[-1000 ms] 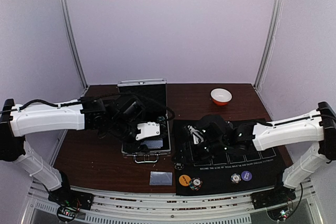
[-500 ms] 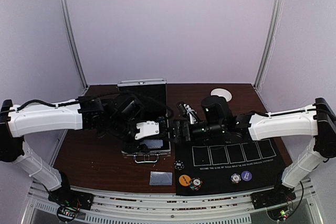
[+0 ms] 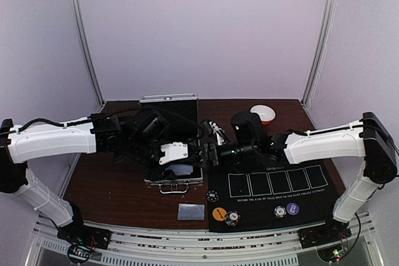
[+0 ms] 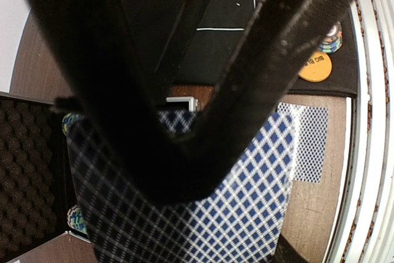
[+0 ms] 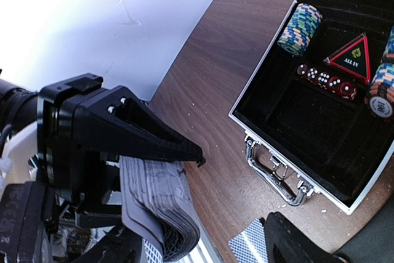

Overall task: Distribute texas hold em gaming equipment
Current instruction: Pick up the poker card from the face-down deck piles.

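**Left pincer clamps the deck above the open case**

The left pincer (image 5: 184,207) is closed on a thick deck of cards (image 5: 157,195), with black wedge-shaped fingers (image 5: 141,130) pressing its faces. The left wrist view shows the top card's blue-and-white lattice back, partly masked by those fingers. The deck hangs over the front of the silver case (image 5: 266,143), whose open lid is lined with dimpled black foam. The right pincer (image 3: 209,149) is just beside the case's right side; I cannot tell how far apart its jaws stand.

Inside the case lie striped chip stacks (image 5: 300,28), red dice (image 5: 326,81) and a black triangular marker (image 5: 351,56). In front of it a single card (image 3: 191,211) lies flat on the wood-grain desk (image 3: 106,185). On the black mat (image 3: 274,185) to the right sit an orange disc (image 3: 218,213), a small chip pile (image 3: 232,218), a dark disc (image 3: 212,195) and a purple-blue disc (image 3: 293,209). A white-and-orange bowl (image 3: 262,114) stands behind the right arm, partly hidden.
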